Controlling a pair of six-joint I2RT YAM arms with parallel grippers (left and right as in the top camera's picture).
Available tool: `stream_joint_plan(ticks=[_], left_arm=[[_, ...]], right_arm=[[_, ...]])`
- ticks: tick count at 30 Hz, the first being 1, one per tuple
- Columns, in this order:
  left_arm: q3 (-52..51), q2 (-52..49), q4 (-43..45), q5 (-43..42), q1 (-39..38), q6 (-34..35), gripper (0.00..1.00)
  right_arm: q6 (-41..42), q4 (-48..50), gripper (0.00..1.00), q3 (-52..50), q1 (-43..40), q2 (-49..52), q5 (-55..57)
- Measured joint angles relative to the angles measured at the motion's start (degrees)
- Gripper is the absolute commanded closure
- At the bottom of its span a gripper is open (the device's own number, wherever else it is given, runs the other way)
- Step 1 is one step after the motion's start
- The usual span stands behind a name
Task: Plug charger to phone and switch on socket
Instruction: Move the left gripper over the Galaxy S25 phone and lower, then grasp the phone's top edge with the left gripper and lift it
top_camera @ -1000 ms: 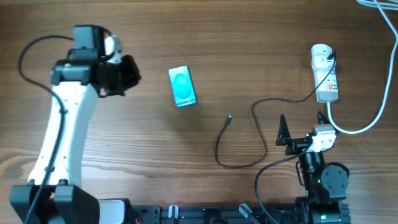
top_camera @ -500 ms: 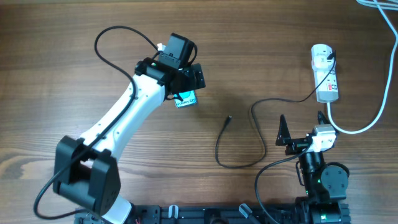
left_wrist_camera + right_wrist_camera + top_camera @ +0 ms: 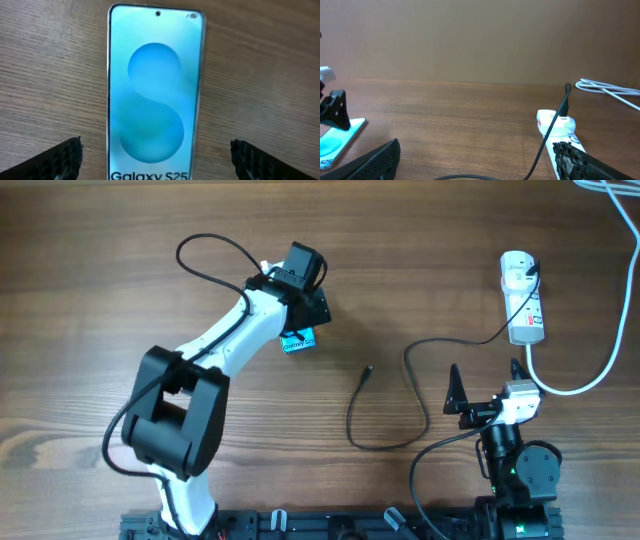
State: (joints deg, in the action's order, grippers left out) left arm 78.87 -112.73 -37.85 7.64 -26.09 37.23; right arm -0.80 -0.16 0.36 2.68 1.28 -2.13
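Note:
The phone (image 3: 152, 95) lies flat on the wooden table with its teal-blue screen up. My left gripper (image 3: 156, 165) hangs right over it, open, with one black finger (image 3: 62, 157) on each side and neither touching it. From overhead, the left gripper (image 3: 303, 312) hides most of the phone (image 3: 298, 341). The charger (image 3: 352, 405) is a thin black cable looping across the table. Its free tip (image 3: 369, 370) lies loose and its other end is plugged into the white socket (image 3: 523, 300). My right gripper (image 3: 487, 383) rests open near the front, below the socket (image 3: 560, 125).
A thick white lead (image 3: 600, 370) curves from the socket off the far right corner. The black cable (image 3: 547, 135) passes just in front of my right gripper (image 3: 475, 167). The phone's edge (image 3: 332, 145) shows at the far left of the right wrist view.
My left arm has swung right from the table's left side and is still moving, with its gripper over the phone. The right arm, cable and socket have not moved.

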Motion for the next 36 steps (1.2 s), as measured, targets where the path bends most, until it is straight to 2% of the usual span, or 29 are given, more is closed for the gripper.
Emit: stream_joint_plan(ticks=[17,23,25,26,33,36], left_arm=[[-0.24,-5.18,3.30,2.43,0.33,-1.57,0.00],[-0.70,-5.25,4.96,2.12,0.33,-1.92,0.10],[-0.72,-5.25,4.46,1.75,0.33,-2.16,0.00],[-0.72,-5.25,4.37,1.73,0.33,-2.25,0.00],[-0.72,-5.25,4.35,1.53,0.33,-2.60,0.20],[-0.70,-5.25,2.16,1.51,0.28,-2.64,0.24]], right_arm=[[0.00,0.00,0.00,0.00,0.00,0.00,0.00],[0.00,0.00,0.00,0.00,0.00,0.00,0.00],[0.00,0.00,0.00,0.00,0.00,0.00,0.00],[0.00,0.00,0.00,0.00,0.00,0.00,0.00],[0.00,0.00,0.00,0.00,0.00,0.00,0.00],[0.00,0.00,0.00,0.00,0.00,0.00,0.00]])
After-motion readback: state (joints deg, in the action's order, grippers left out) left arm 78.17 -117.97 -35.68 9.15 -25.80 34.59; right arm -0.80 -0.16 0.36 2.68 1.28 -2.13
